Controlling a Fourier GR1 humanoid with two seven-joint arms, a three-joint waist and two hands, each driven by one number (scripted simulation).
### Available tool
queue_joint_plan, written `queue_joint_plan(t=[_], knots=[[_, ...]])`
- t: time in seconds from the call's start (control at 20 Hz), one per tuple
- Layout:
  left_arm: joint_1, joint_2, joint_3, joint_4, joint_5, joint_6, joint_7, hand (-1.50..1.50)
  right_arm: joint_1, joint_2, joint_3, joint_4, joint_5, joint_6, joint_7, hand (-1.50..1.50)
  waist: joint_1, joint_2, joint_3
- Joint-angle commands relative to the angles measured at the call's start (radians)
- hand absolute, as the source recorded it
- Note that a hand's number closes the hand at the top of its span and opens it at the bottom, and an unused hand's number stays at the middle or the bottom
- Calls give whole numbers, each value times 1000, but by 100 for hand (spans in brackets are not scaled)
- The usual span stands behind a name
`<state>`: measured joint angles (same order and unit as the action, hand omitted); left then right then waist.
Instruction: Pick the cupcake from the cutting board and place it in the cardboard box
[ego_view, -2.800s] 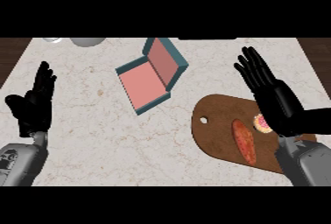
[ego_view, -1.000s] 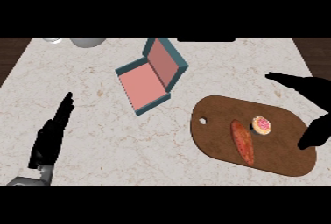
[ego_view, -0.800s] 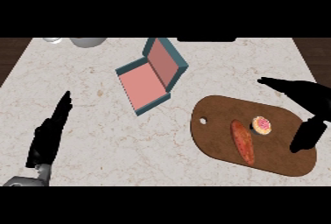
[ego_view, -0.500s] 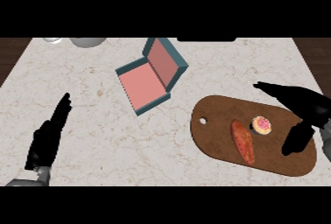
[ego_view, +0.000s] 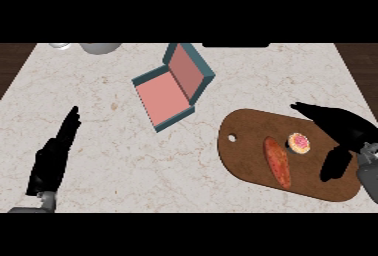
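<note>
A small cupcake (ego_view: 299, 142) with pink icing stands on the brown cutting board (ego_view: 251, 150) at the right. An orange-red carrot-like piece (ego_view: 277, 162) lies on the board just left of it. My right hand (ego_view: 345, 134) is open, fingers spread above and right of the cupcake and thumb below, not touching it. The cardboard box (ego_view: 171, 90), teal outside and pink inside, lies open at the upper middle. My left hand (ego_view: 54, 155) stays open at the lower left, seen edge-on, fingers straight.
The pale marble counter (ego_view: 111, 130) has dark edges at left and right. A grey round object (ego_view: 100, 47) and a smaller one (ego_view: 60, 45) sit at the far top left.
My right hand has moved left over the board's right end, closing in on the cupcake. The left hand has stayed almost still since one second ago.
</note>
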<state>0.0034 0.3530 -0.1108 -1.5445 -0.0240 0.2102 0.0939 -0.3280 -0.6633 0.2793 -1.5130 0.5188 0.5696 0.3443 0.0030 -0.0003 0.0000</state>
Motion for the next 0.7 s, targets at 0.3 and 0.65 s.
queue_joint_plan(t=[0.3,0.65], knots=[[20,-1,63,-112,-18,-86,86,0,20,88,-81,2,113,56,-39,-150,3,-1,0],[17,-69,96,-10,-68,-105,-5,0,68,165,-105,35,229,16,-114,-150,-1,0,0]])
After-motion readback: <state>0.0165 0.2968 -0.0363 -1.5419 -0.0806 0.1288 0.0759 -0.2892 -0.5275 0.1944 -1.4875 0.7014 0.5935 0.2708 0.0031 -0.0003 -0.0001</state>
